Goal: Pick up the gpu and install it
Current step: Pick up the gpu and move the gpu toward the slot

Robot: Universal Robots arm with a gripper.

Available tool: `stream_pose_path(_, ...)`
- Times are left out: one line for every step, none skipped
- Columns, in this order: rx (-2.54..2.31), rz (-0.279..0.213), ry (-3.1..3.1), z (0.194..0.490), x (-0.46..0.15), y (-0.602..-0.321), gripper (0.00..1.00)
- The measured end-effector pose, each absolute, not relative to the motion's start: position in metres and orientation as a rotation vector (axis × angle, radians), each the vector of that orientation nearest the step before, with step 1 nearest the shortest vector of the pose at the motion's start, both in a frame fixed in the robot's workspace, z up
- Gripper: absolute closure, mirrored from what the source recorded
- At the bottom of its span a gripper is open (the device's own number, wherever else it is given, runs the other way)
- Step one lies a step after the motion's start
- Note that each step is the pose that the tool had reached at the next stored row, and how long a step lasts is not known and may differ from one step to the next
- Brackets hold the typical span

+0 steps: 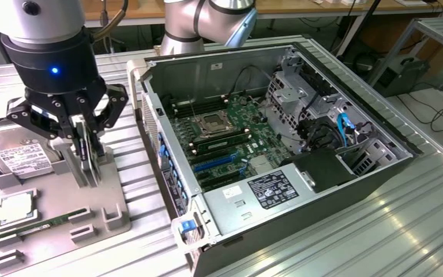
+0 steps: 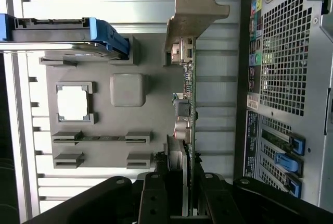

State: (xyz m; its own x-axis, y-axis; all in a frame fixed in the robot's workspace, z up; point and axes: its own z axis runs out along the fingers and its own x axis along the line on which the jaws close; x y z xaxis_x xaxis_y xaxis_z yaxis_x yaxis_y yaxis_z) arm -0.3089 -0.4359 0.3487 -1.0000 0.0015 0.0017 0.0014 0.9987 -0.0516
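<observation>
The gpu [image 1: 89,151] is a thin dark card seen edge-on, standing upright over the grey parts tray [image 1: 56,193]. My gripper [image 1: 87,173] is shut on it, one black finger on each flat side. In the wrist view the gpu [image 2: 186,112] runs away from my gripper [image 2: 181,177], green edge and grey heatsink showing, with its silver bracket [image 2: 195,10] at the far end. I cannot tell whether the card is lifted free of the tray [image 2: 156,78]. The open computer case [image 1: 375,124] lies to the exterior view's right, its green motherboard [image 1: 229,124] and blue card slots [image 1: 214,164] exposed.
On the tray lie a silver hard drive [image 1: 14,154] in a blue carrier [image 2: 104,32], a square processor [image 1: 18,209] and a narrow RAM stick [image 1: 44,224]. The case's rear panel [image 2: 281,78] stands close beside the card. Ribbed metal tabletop [image 1: 375,231] surrounds everything.
</observation>
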Motion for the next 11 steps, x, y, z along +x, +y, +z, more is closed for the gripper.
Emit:
stream_pose_path(-0.002, 0.081, -3.139, 0.350, -0.309, -0.436, 0.72)
stream_pose_path(-0.002, 0.081, -3.139, 0.352, -0.309, -0.436, 0.72)
stream_pose_path(-0.002, 0.081, -3.139, 0.354, -0.309, -0.436, 0.72)
stream_pose_path(-0.002, 0.081, -3.139, 0.356, -0.309, -0.436, 0.72)
stream_pose_path(-0.002, 0.082, -3.139, 0.357, -0.309, -0.436, 0.72)
stream_pose_path(-0.002, 0.082, -3.139, 0.359, -0.309, -0.436, 0.72)
stream_pose_path(-0.002, 0.082, -3.139, 0.360, -0.309, -0.436, 0.72)
stream_pose_path(-0.002, 0.082, -3.139, 0.361, -0.309, -0.436, 0.72)
stream_pose_path(-0.002, 0.082, -3.139, 0.362, -0.309, -0.436, 0.72)
stream_pose_path(-0.002, 0.082, -3.139, 0.363, -0.309, -0.436, 0.72)
stream_pose_path(-0.002, 0.082, -3.139, 0.365, -0.309, -0.436, 0.72)
